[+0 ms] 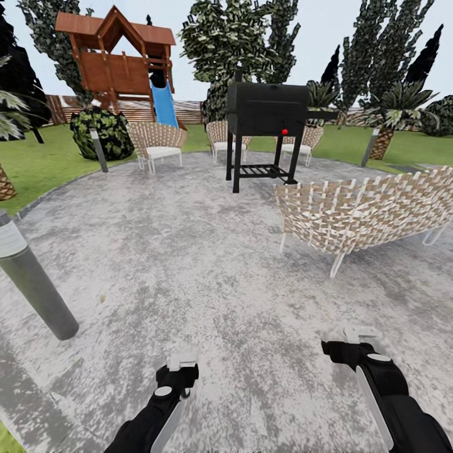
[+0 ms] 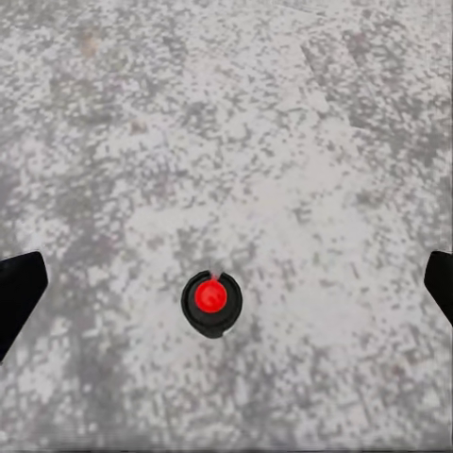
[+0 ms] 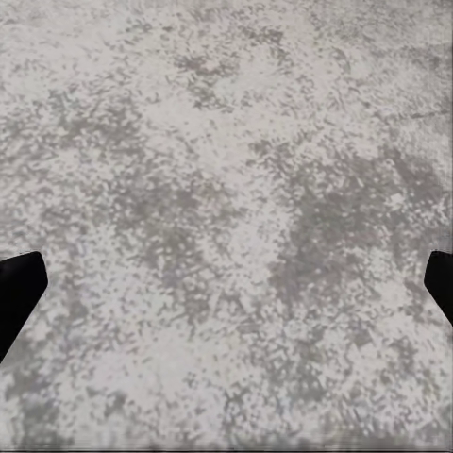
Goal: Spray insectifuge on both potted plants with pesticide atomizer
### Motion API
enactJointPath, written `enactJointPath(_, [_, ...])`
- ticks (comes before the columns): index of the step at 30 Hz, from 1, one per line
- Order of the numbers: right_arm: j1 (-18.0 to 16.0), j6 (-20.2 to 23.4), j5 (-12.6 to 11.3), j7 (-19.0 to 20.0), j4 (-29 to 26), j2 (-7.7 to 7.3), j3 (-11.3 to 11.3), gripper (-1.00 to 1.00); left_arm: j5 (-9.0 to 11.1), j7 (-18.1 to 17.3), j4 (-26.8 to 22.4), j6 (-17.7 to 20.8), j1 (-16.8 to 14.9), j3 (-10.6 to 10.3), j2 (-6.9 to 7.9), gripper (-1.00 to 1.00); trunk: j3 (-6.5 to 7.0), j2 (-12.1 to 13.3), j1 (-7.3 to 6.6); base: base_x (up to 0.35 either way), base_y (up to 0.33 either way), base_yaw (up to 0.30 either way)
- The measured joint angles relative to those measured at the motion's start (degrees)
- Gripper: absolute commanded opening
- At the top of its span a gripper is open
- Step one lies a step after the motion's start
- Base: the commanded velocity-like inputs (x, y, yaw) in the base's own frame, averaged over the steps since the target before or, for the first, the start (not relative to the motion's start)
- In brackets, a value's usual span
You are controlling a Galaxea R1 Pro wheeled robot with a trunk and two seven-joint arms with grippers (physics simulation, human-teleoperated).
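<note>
Left wrist view put the pesticide atomizer (image 2: 211, 303) upright, directly beneath the wide-open, empty left gripper (image 2: 226, 288), the nearer arm

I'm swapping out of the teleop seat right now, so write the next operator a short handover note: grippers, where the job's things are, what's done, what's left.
Left gripper: open, holding nothing, pointing down at the paved patio.
Right gripper: open, empty, also over bare paving.
The pesticide atomizer stands on the patio under the left gripper, seen from above in the left wrist view, between the finger lines and not touched.
Potted plants: not located from this position; ahead are a black grill, wicker seats and a playhouse with a slide.
Done: robot positioned over the atomizer.
Left: lower and grasp it, find both plants, spray each fully.
</note>
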Motion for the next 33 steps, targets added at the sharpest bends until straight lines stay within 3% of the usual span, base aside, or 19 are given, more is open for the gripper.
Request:
enactJointPath(25, [0.1,-0.5,-0.4,0.3,0.5,-0.06,0.1,1.00,0.0,0.0,-0.1,0.0,0.0,0.0,0.00,1.00,-5.54,-0.3,0.64,0.000,0.000,0.000])
enactJointPath(33, [0.8,0.1,-0.1,0.0,5.3,0.24,0.4,1.00,0.1,-1.1,-0.7,0.0,0.0,0.1,0.00,1.00,-7.31,-0.4,0.85,0.000,0.000,0.000])
